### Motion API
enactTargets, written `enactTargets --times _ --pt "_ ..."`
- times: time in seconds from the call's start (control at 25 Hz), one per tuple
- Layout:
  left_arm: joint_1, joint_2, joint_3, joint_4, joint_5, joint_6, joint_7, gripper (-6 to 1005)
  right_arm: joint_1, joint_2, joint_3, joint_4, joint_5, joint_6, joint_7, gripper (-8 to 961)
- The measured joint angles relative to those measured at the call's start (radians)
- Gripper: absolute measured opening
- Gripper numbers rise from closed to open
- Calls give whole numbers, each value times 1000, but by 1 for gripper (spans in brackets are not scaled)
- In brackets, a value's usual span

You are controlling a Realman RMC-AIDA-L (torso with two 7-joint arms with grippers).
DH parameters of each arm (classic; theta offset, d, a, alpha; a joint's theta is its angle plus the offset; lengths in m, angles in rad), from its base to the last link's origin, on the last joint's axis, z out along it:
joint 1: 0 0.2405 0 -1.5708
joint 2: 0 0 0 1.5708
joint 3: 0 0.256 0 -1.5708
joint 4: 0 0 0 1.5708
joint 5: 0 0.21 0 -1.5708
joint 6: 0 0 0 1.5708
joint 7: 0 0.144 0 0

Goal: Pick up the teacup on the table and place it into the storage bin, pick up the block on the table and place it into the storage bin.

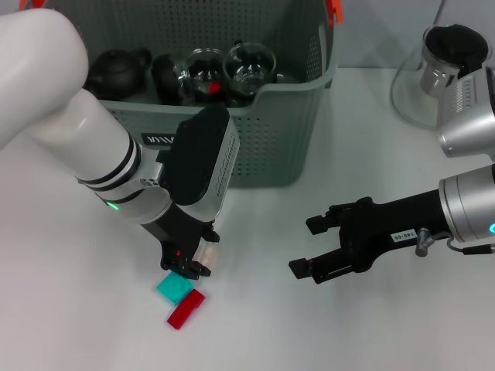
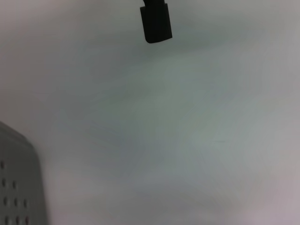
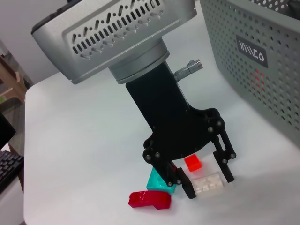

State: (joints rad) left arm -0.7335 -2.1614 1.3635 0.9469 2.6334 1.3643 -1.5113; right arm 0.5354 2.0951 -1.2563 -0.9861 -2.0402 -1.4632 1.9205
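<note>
So the left gripper [image 1: 194,267] is down at the counter [image 1: 325,332] with its jaws apart around a whitish translucent studded block [image 3: 207,183], pads not clearly pressing it. Right next to it sit a teal block [image 1: 175,287], a glossy red block [image 1: 186,308] and a small orange-red block [image 3: 192,162]. The storage bin [image 1: 271,147], grey-green and perforated with an orange clip and a black label, stands just behind, holding dark teapots and glass cups. The right gripper [image 1: 313,246] hangs open over bare counter, well apart from the blocks.
</note>
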Motion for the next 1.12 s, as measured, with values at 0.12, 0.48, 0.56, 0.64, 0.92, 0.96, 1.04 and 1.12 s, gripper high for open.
enactTargets --times 0.12,0.48,0.56,0.64,0.92,0.96,1.04,1.12 --pt "0 0 0 0 1 1 0 545 2 0 0 4 0 0 0 946" --pt "0 2 -1 1 4 11 -1 463 5 0 -2 11 0 0 -3 945" --pt "0 2 -2 4 4 14 -5 423 5 0 -2 11 0 0 -3 945" --pt "0 2 -4 13 5 22 -14 430 4 0 -1 11 0 -1 -3 945" --pt "-24 5 -182 128 -26 236 -20 452 -3 -3 0 11 0 -6 -7 945" --pt "-27 6 -218 139 -37 270 -17 456 -4 -3 0 13 0 -6 -11 945" --pt "-41 23 -364 174 -90 379 -5 462 -7 -3 0 19 0 -7 -19 945" --pt "-43 44 -475 198 -144 450 -4 469 -7 -4 0 29 0 -8 -26 945"
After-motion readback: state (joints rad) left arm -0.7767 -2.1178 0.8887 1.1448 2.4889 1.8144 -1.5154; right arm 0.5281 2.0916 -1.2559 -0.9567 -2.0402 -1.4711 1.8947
